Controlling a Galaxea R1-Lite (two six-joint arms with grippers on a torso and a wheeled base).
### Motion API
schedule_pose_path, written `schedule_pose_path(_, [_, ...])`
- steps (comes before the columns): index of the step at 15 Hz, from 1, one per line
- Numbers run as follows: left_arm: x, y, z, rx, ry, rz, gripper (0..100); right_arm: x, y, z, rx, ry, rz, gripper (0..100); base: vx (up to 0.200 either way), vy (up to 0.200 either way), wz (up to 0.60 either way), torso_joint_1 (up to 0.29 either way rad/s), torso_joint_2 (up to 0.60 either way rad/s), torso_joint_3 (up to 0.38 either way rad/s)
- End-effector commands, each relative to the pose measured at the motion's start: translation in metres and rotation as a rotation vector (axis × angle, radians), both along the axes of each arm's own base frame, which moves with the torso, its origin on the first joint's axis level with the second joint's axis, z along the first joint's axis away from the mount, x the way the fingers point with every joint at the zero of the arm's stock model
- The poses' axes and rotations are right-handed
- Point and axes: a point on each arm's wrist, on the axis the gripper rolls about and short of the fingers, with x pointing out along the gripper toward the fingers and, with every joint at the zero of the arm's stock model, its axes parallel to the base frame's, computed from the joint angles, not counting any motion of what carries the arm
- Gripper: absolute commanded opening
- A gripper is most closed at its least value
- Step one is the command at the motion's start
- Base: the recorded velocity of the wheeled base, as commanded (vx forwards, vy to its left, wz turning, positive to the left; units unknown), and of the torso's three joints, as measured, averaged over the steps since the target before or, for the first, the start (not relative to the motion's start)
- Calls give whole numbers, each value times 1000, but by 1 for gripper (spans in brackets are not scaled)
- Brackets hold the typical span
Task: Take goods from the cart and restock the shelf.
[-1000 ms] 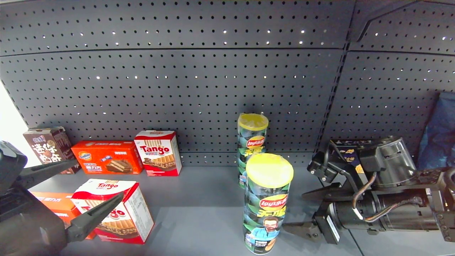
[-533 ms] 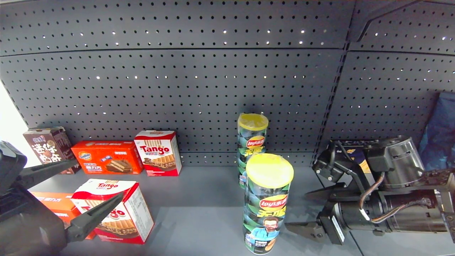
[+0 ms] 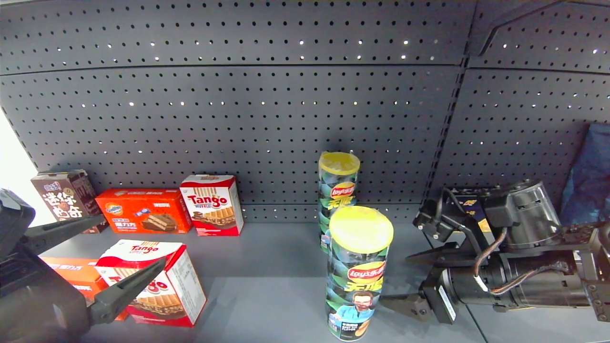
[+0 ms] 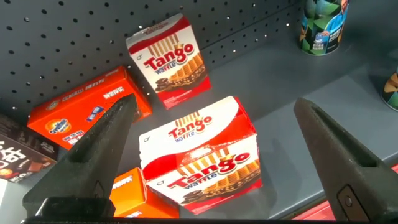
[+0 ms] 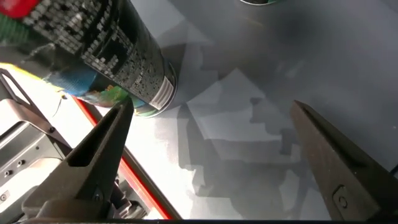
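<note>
While the right gripper (image 3: 395,282) waits wide open just beside it, the front chip can (image 3: 360,271) stands up straight on the shelf (image 3: 276,267) all by itself. Nothing holds it. One finger tip is very close to the can's side, and I cannot tell if it touches. A second chip can (image 3: 338,190) stands right behind the first one, near the back wall (image 3: 238,119).

Over on the left, the left gripper (image 3: 133,238) is wide open too. It hangs by a red and white wafer box (image 3: 157,286) and does not hold it. A row of boxes (image 3: 211,205) stands farther back.

I think the putting-down step for this can is done. Next, the right arm needs to nudge the can a little to the left, so it stands in line with the can behind it. After that it needs to go to the cart and pick up more goods.
</note>
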Motion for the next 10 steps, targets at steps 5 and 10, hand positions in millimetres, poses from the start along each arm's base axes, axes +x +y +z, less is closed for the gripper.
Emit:
schedule_pose_path(5, [-1, 0, -4, 4, 12, 0, 100, 4, 4, -6, -13, 16, 6, 100, 0, 0, 0, 0, 0, 0])
schedule_pose_path(10, [-1, 0, -4, 3, 13, 2, 100, 4, 8, -9, -20, 25, 18, 100, 0, 0, 0, 0, 0, 0])
